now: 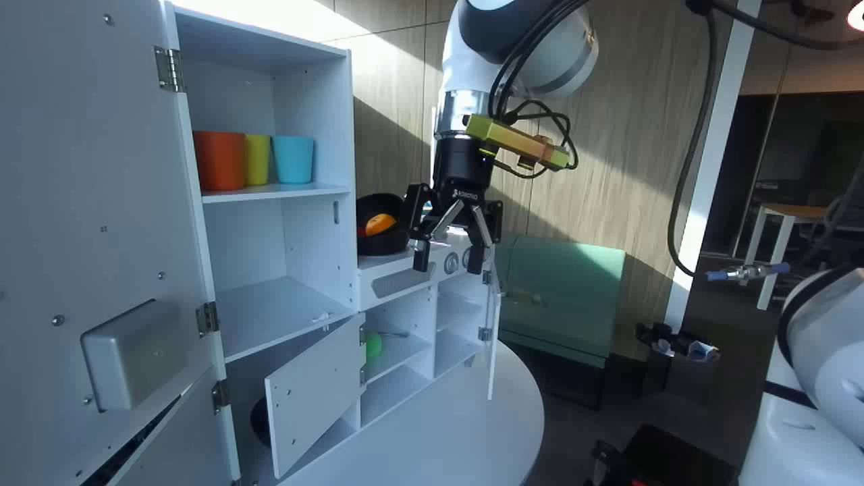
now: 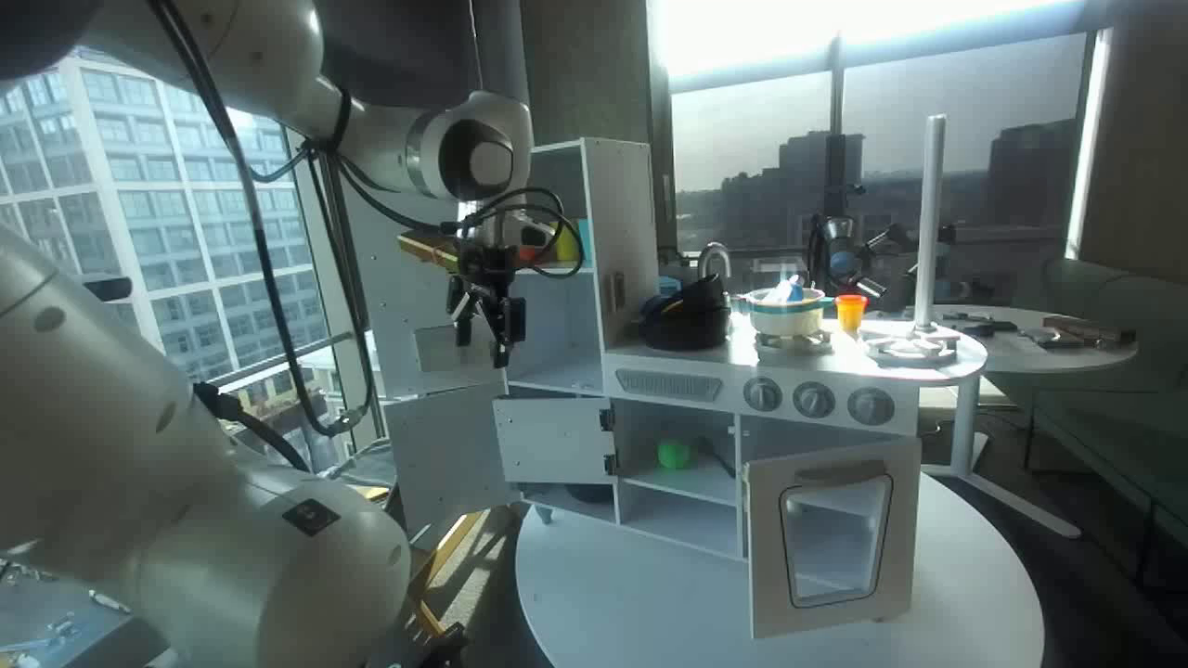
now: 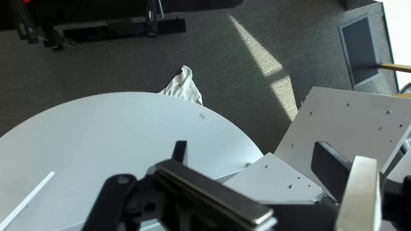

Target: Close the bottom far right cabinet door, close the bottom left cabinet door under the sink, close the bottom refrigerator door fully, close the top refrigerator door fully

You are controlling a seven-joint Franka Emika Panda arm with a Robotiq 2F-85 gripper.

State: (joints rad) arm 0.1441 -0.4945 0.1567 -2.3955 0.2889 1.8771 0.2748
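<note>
My gripper is open and empty, in mid-air in front of the toy kitchen, above the low doors and apart from them. It also shows open in the wrist view. The bottom far right cabinet door, with a framed window, stands open. The bottom left cabinet door stands open, its inner face showing; it lies below my fingers in the wrist view. The bottom refrigerator door stands wide open. The top refrigerator door is wide open above it, with a grey box on its inner face.
The toy kitchen stands on a round white table. Black pans, a pot and an orange cup stand on its top. Coloured cups sit on the refrigerator shelf. A green ball-shaped item lies inside the low cabinet.
</note>
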